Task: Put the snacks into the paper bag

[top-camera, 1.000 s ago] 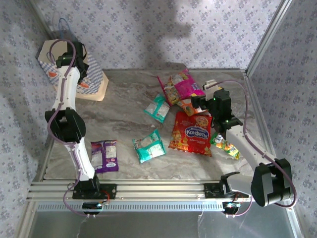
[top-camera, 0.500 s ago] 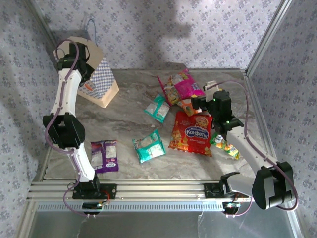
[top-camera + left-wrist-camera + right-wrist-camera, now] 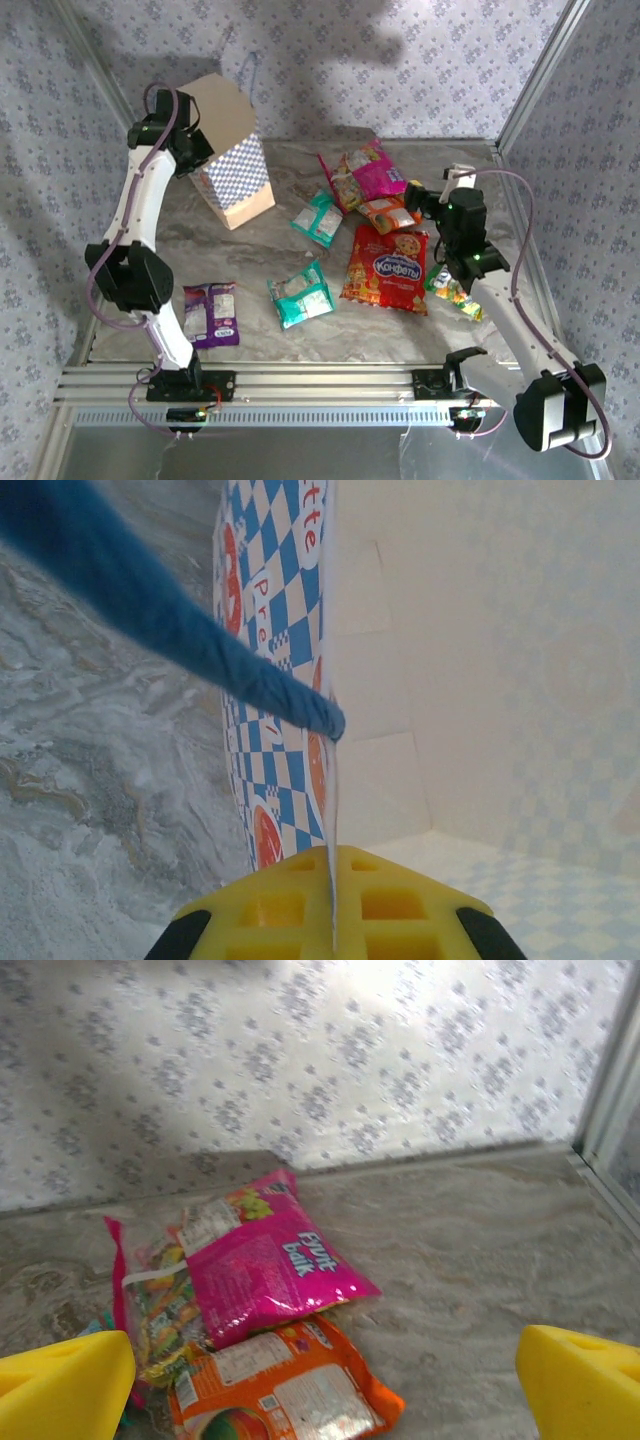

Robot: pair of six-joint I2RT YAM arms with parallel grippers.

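Nothing is packed yet: all seven snacks lie on the table [image 3: 260,250] and the visible part of the bag's pale inside holds no packet. Taking the red packet [image 3: 385,268] as the mark, the bag [image 3: 232,150] stands well to its left and farther back, tilted, with its base apparently on the table. The left gripper [image 3: 192,150] is clamped shut on the bag's top edge; the left wrist view shows the thin paper wall pinched between the yellow fingertips [image 3: 270,910], beside a blue cord [image 3: 180,610]. The right gripper [image 3: 420,195] hovers just beyond the red packet's far right corner, jaws wide apart and holding nothing. The orange packet [image 3: 388,213] lies at the red one's far edge, with the magenta [image 3: 378,172] behind it. Two teal packets [image 3: 318,218] [image 3: 300,293] lie to its left, the purple [image 3: 211,313] well left, and the green-yellow [image 3: 455,293] just right. What remains, I judge, is every transfer.
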